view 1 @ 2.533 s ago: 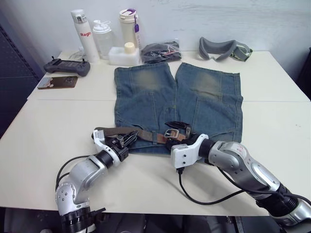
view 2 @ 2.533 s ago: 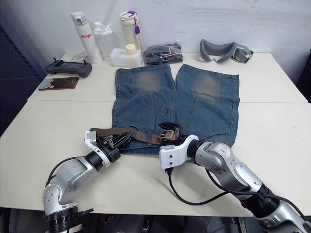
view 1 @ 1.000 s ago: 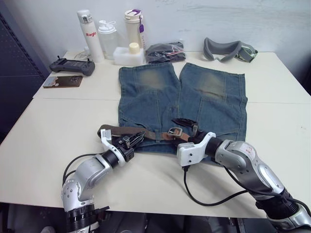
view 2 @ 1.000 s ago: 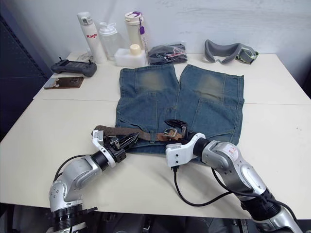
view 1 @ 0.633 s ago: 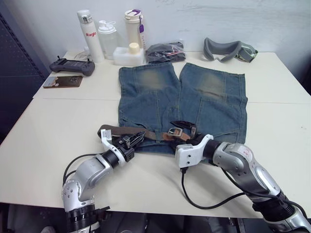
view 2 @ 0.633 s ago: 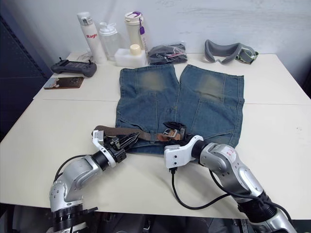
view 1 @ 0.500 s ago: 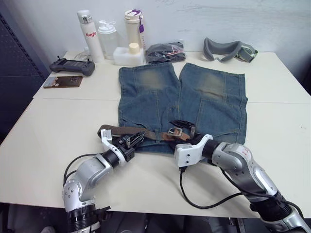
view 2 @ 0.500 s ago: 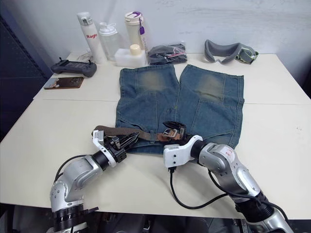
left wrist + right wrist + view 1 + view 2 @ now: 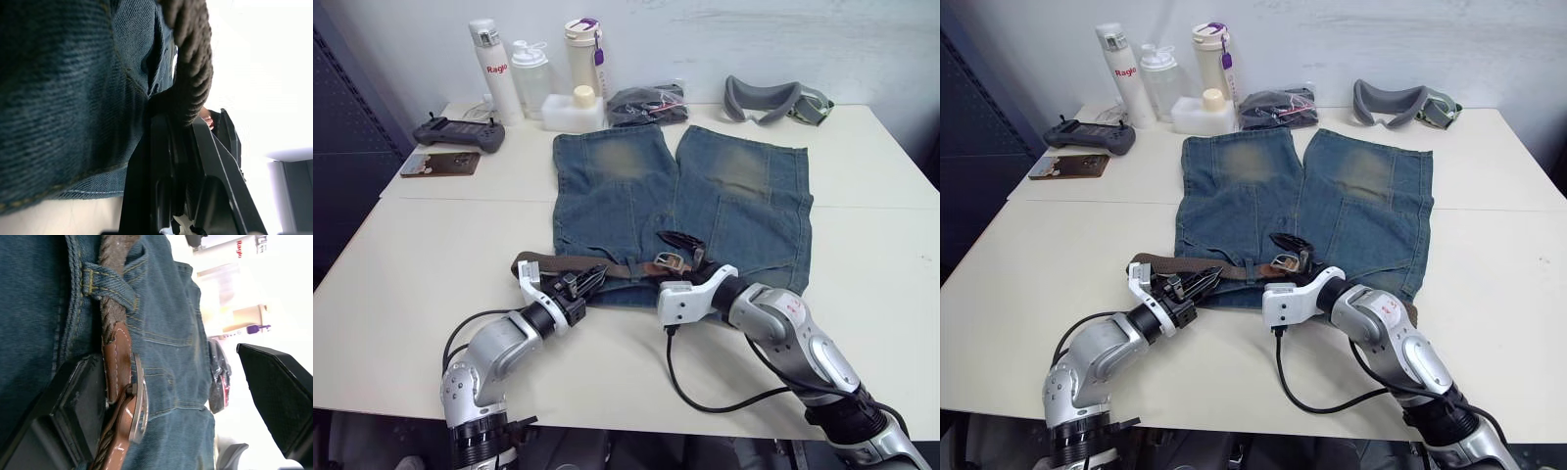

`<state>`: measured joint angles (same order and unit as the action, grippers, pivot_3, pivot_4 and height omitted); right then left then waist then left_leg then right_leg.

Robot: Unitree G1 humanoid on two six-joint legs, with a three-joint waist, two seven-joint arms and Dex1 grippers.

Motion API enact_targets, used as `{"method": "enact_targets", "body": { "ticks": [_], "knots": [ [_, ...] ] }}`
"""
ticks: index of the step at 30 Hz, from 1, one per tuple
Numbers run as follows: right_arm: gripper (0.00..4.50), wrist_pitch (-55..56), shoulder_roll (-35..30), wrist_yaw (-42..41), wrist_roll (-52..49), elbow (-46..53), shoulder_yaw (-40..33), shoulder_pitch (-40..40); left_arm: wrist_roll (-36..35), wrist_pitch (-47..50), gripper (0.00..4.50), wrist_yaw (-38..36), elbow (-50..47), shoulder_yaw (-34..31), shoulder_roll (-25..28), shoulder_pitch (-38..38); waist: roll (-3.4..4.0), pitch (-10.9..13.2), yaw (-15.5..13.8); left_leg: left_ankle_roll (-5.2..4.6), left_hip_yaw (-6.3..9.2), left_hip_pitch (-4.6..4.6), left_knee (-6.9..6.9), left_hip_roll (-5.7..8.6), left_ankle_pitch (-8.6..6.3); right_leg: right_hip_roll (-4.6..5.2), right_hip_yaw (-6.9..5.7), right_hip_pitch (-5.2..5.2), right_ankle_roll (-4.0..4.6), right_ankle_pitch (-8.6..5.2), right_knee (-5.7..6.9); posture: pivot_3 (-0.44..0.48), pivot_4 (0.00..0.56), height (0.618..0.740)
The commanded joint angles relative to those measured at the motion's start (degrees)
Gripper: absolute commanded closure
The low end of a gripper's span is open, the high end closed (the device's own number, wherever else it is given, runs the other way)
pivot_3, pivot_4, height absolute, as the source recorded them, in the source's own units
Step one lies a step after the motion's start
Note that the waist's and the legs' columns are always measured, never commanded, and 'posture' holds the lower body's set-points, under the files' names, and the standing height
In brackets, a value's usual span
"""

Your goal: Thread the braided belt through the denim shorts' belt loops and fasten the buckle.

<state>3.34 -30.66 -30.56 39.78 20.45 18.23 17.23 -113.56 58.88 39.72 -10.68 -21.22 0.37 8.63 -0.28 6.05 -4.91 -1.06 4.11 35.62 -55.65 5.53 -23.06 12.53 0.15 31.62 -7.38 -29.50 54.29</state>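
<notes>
The denim shorts (image 9: pixel 680 201) lie flat on the table — faded blue, a tan worn patch on each leg, waistband nearest the robot. The braided belt (image 9: pixel 570 263) runs along that waistband, its olive-brown weave passing under a belt loop (image 9: pixel 110 281). Its brown leather end carries the silvery buckle (image 9: pixel 138 401) — tilted up on its edge off the denim.

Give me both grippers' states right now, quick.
Left gripper: shut on the braided belt, at the denim shorts' waistband.
Right gripper: open, one finger beside the buckle, holding nothing.
</notes>
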Motion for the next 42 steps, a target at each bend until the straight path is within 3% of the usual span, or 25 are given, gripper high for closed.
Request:
{"method": "enact_targets", "body": {
  "ticks": [1, 19, 34, 37, 38, 40, 42],
  "knots": [
    [0.05, -0.46, 0.48, -0.11, -0.82, 4.41, -2.34, 1.56, 0.56, 1.54, 4.5, 0.14, 3.68, 4.14, -0.71, -1.08, 0.07, -0.04, 0.0, 0.0, 0.0, 0.0, 0.01, 0.0, 0.0, -0.01, 0.0, 0.0, 0.0, 0.0, 0.0, 0.0, 0.15, 0.627],
    [0.05, 1.38, 0.81, -1.11, -0.33, 5.39, -2.08, 7.57, 0.56, 3.02, 4.5, -1.92, 6.96, 4.31, 0.47, 0.13, 0.12, -0.01, -0.46, -0.01, 0.01, 0.0, 0.01, 0.0, -0.01, 0.0, -0.01, 0.01, 0.0, 0.0, 0.0, 0.0, 0.15, 0.627],
    [0.05, 2.82, -2.0, -2.49, -0.27, 5.62, -2.79, 6.12, 0.56, 3.01, 4.5, -1.98, 7.35, 4.5, 0.53, 0.33, 0.13, 0.01, -0.87, -0.02, 0.02, 0.03, 0.01, 0.0, -0.01, 0.0, -0.02, 0.01, 0.0, 0.0, -0.05, 0.0, 0.15, 0.627],
    [0.76, 3.05, -2.43, -2.51, -0.5, 5.87, -2.95, 5.75, 0.56, 3.16, 4.5, -2.02, 7.59, 4.5, 0.66, 0.54, 0.1, 0.03, -0.97, -0.02, 0.01, 0.05, 0.01, 0.0, -0.01, 0.01, -0.03, 0.02, 0.0, 0.0, -0.08, 0.0, 0.15, 0.627],
    [1.37, 3.11, -2.51, -2.53, -0.54, 5.93, -2.98, 5.63, 0.56, 3.18, 4.5, -2.0, 7.64, 4.53, 0.65, 0.62, 0.1, 0.03, -1.06, -0.02, 0.01, 0.06, 0.01, 0.0, -0.01, 0.01, -0.03, 0.02, 0.0, 0.0, -0.09, 0.0, 0.15, 0.627],
    [1.99, 3.39, -2.63, -2.52, -0.6, 5.98, -2.98, 5.29, 0.56, 3.17, 4.5, -1.91, 7.73, 4.55, 0.62, 0.82, 0.1, 0.03, -1.19, -0.03, 0.02, 0.07, 0.01, 0.0, -0.02, 0.01, -0.04, 0.02, 0.02, 0.01, -0.11, 0.0, 0.15, 0.627],
    [3.06, 3.71, -2.67, -2.54, -0.61, 5.87, -2.97, 5.01, 0.56, 3.13, 4.5, -1.88, 7.81, 4.47, 0.6, 1.07, 0.11, 0.03, -1.25, -0.03, 0.02, 0.09, 0.01, 0.0, -0.02, 0.01, -0.04, 0.03, 0.02, 0.01, -0.11, 0.0, 0.15, 0.627]
  ]
}}
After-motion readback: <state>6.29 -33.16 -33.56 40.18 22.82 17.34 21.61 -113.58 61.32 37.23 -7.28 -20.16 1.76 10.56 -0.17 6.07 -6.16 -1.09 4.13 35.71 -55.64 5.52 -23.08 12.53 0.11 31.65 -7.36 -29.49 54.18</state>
